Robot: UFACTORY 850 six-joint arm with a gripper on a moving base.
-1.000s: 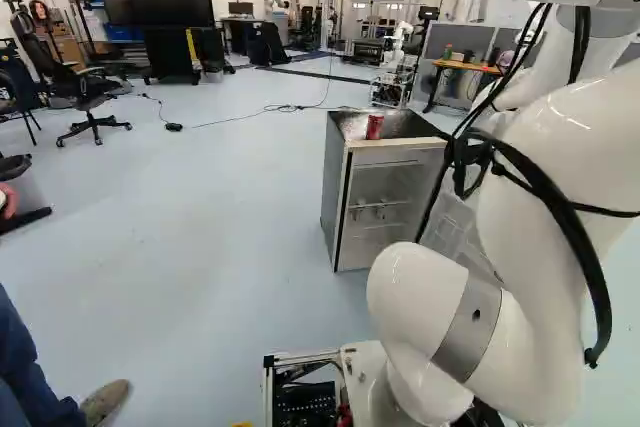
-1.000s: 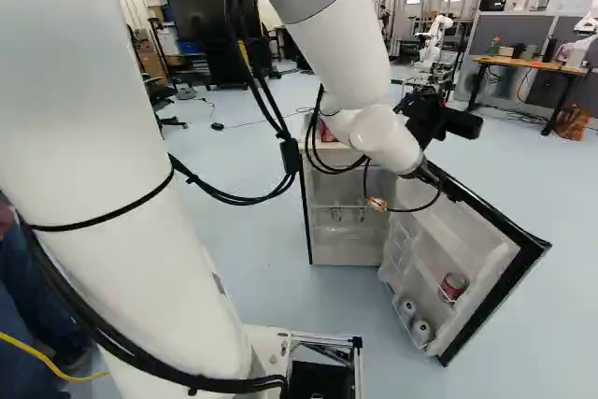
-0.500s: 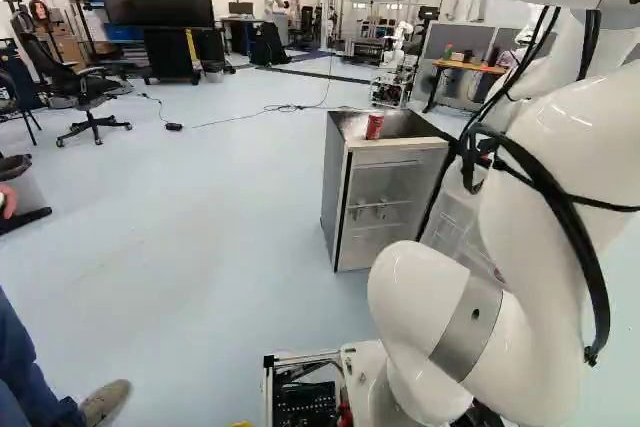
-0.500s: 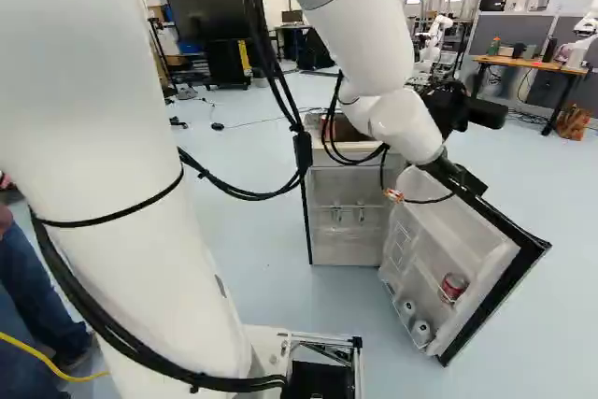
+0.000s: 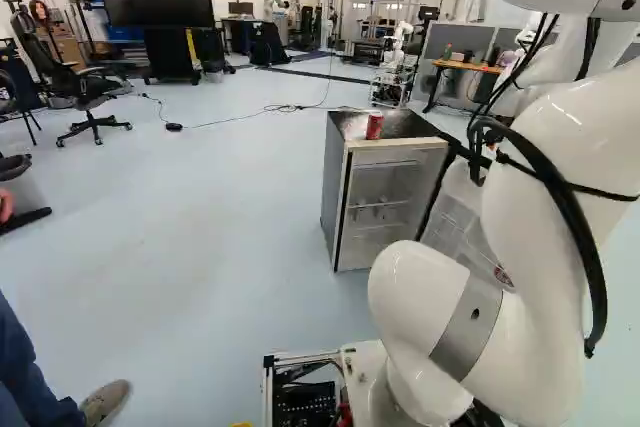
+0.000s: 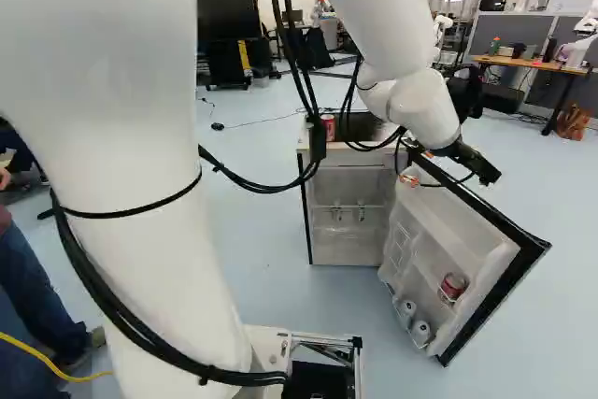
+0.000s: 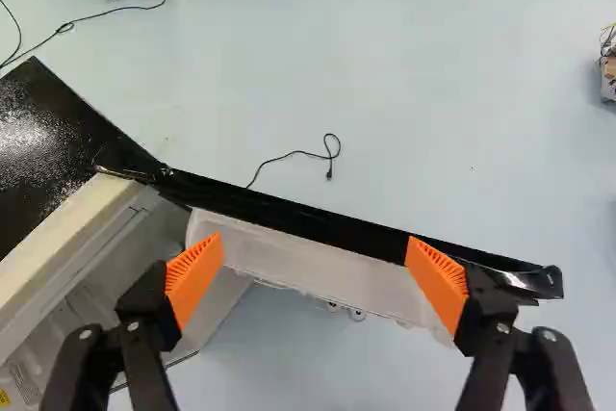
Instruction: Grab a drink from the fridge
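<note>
Red can (image 6: pixel 453 287) in fridge door (image 6: pixel 445 223), claw (image 6: pixel 488 173) farther right

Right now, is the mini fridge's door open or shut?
Open: in the right base view the door stands swung out from the mini fridge, baring the interior and a red can in the door's rack.

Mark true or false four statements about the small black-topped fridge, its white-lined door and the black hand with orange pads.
1. The fridge has its door swung open. True.
2. The hand is shut on the door's edge. False: its fingers stand wide apart.
3. A red cylindrical can stands on the fridge's top. True.
4. The door's inside shelves hold nothing. False: a red round container sits there.
</note>
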